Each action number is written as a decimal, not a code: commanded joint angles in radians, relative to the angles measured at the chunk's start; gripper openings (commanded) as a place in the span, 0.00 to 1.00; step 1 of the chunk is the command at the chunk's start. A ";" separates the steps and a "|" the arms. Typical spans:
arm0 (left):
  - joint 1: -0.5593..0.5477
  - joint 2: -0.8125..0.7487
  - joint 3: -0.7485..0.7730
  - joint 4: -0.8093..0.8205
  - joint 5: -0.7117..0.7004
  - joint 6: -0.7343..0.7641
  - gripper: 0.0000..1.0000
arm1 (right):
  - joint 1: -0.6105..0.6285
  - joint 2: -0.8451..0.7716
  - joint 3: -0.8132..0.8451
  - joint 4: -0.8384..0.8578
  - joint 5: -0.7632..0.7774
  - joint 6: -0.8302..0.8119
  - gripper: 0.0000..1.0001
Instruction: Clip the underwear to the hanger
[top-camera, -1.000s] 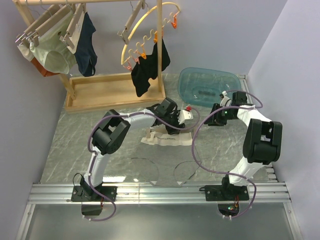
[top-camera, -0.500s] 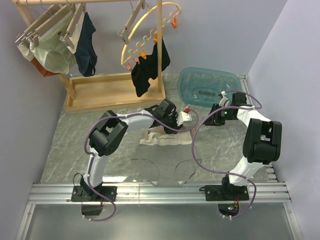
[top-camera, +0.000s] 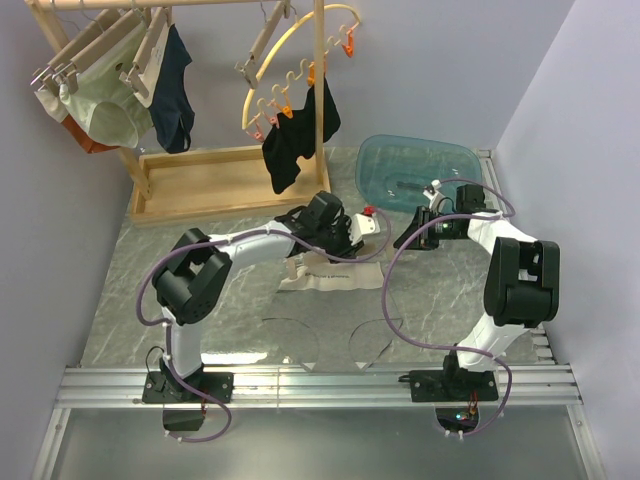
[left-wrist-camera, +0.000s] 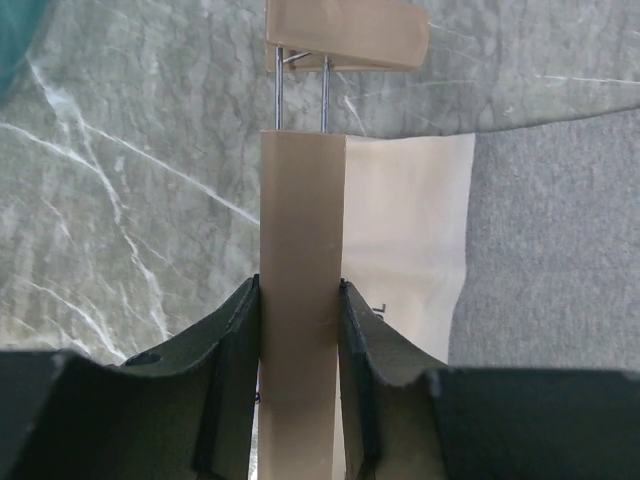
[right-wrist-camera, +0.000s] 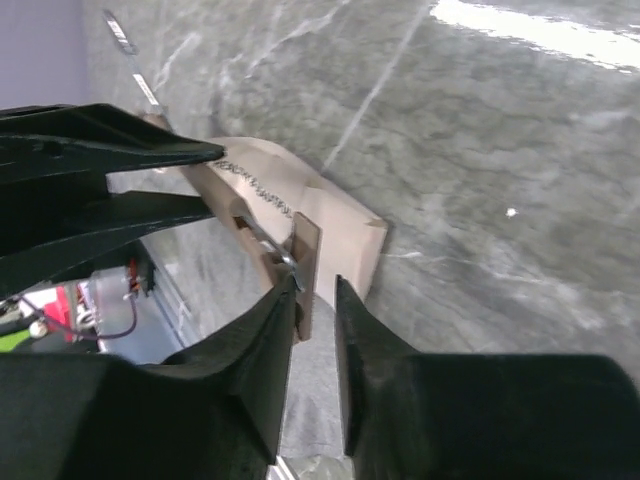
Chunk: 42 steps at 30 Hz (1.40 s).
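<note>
Marble table (top-camera: 130, 300): left gripper (left-wrist-camera: 300, 335) clamps the hanger (left-wrist-camera: 302, 220); right gripper (right-wrist-camera: 315, 300) pinches its clip (right-wrist-camera: 308, 255). Next, the underwear (top-camera: 325, 278) edge likely needs feeding in.

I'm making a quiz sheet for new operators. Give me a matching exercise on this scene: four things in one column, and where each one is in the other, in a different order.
Things
1. underwear
2. wooden hanger
3. blue tub
4. navy briefs

Places
A. hanging from the rack at the back left
B. pinched by the left gripper and the right gripper
C. lying flat in the middle of the table
D. standing at the back right

Pairs: 1-C, 2-B, 3-D, 4-A
</note>
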 joint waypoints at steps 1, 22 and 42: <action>-0.005 -0.062 -0.025 0.052 0.030 -0.027 0.14 | 0.008 0.005 0.009 0.006 -0.074 -0.038 0.29; -0.005 -0.107 -0.046 0.078 0.092 -0.066 0.13 | 0.014 0.032 0.014 -0.002 -0.177 -0.036 0.20; 0.001 -0.116 -0.046 0.078 0.112 -0.086 0.21 | 0.012 0.064 0.000 0.029 -0.302 -0.030 0.05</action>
